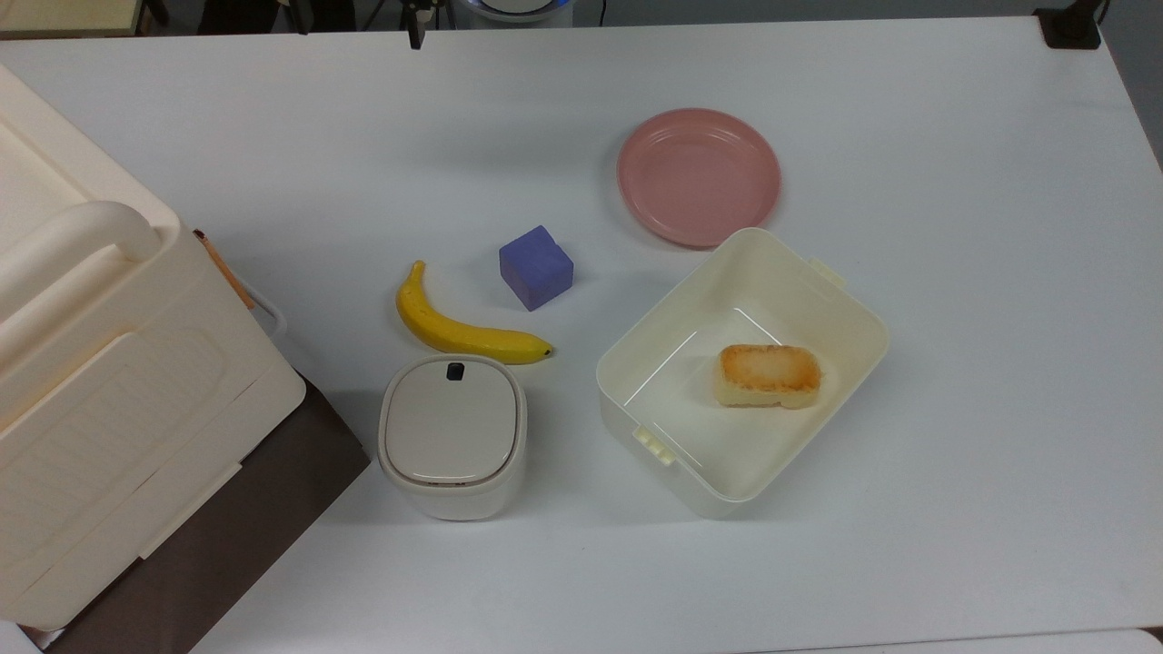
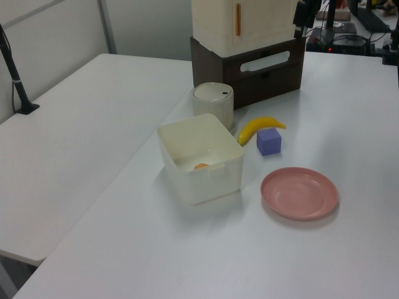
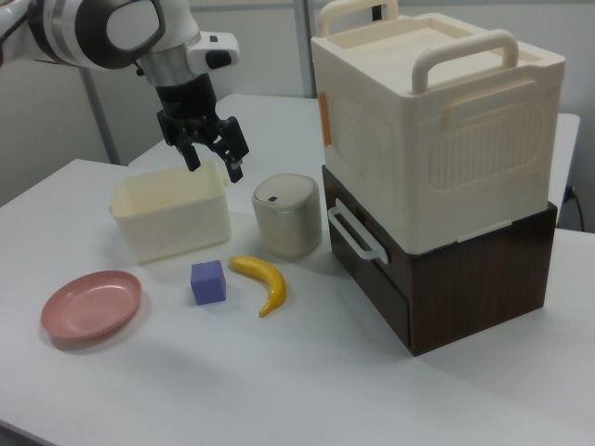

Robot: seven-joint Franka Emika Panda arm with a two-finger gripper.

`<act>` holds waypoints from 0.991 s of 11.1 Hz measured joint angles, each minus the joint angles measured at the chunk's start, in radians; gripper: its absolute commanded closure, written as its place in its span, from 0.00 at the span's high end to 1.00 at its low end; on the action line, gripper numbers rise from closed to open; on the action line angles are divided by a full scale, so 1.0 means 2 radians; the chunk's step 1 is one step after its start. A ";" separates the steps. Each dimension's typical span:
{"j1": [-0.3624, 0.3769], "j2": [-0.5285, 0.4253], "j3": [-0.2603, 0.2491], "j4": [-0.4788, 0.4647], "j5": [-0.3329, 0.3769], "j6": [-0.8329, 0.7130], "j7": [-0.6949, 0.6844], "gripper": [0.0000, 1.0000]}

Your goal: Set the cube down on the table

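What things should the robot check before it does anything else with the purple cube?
1. Cube rests flat on the table: ok.
2. Cube is off the pink plate: ok.
3. Cube sits apart from the banana: ok.
4. Gripper is open and holds nothing: ok.
5. Gripper hangs high, away from the cube: ok.
6. Cream bin holds the toasted block, no cube: ok.
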 measured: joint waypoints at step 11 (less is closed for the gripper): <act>-0.043 0.000 0.044 -0.003 0.028 -0.023 -0.013 1.00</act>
